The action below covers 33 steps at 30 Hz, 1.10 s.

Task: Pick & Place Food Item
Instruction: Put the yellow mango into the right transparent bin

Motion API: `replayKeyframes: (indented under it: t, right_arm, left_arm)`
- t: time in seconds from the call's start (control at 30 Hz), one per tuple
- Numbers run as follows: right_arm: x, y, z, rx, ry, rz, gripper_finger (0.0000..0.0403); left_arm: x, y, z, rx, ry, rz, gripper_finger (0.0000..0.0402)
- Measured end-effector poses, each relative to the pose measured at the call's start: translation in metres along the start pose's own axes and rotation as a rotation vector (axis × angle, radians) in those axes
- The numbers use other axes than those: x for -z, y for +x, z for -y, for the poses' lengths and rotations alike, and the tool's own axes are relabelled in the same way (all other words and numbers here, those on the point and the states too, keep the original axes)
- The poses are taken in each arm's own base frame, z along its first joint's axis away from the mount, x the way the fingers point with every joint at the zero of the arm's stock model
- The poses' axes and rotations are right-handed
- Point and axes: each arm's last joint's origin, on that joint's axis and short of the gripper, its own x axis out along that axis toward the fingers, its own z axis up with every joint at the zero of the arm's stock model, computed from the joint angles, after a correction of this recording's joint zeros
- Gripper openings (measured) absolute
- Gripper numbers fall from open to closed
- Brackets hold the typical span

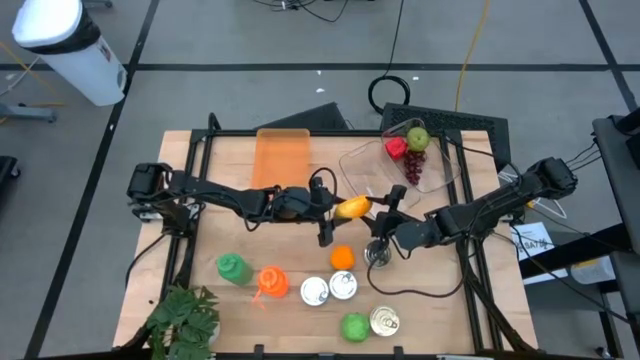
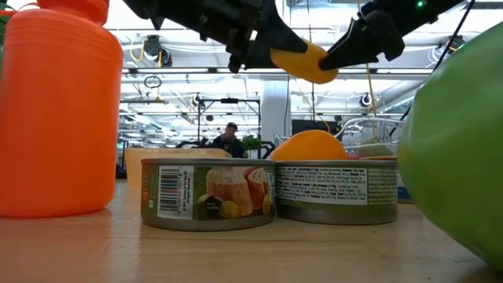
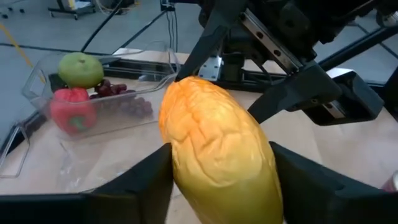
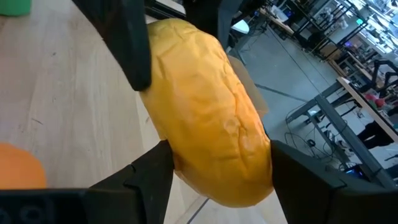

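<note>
Midway through a handover above the table beside the clear tray: mango raised off the wood, clamped between both left gripper and right gripper fingers, placing into tray not yet done.

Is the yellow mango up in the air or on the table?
In the air: the mango hangs above the cans, between both grippers' jaws.

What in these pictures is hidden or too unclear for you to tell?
- Low view: the green fruit is cut off by the picture's right edge.
- Low view: the orange is half hidden behind the tins.
- High view: the tins' labels are too small to read.
- Both wrist views: the yellow mango hides part of the table beyond.
</note>
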Motion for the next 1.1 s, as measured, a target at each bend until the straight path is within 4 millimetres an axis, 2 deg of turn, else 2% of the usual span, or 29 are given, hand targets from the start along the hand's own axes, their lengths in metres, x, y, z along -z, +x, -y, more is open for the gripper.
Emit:
replayKeyframes:
  t: [0.07,0.23,0.37,0.53,0.73,0.9,1.1]
  right_arm:
    - [0.000,0.000,0.000,0.000,0.003,0.003,0.0228]
    - [0.001,-0.001,0.001,0.003,0.013,-0.005,0.0246]
    - [0.002,-0.017,0.011,0.009,0.117,-0.019,0.0259]
    - [0.010,-0.038,0.033,0.014,0.236,-0.050,0.0257]
    - [0.033,-0.042,0.041,0.052,0.295,-0.038,0.0252]
    - [0.045,-0.040,0.046,0.071,0.324,0.007,0.0251]
    - [0.053,-0.042,0.053,0.052,0.423,0.115,0.0258]
  left_arm:
    - [0.000,0.000,-0.002,-0.006,0.001,-0.001,0.0214]
    - [-0.001,0.001,-0.005,-0.051,0.070,0.007,0.0214]
    - [-0.005,-0.004,-0.009,-0.161,0.143,0.015,0.0208]
    - [-0.025,-0.018,-0.015,-0.243,0.229,0.079,0.0208]
    - [-0.043,-0.019,-0.022,-0.039,0.265,0.267,0.0208]
    - [-0.035,-0.005,-0.029,0.063,0.253,0.300,0.0208]
    - [-0.035,-0.007,-0.012,0.131,0.297,0.323,0.0207]
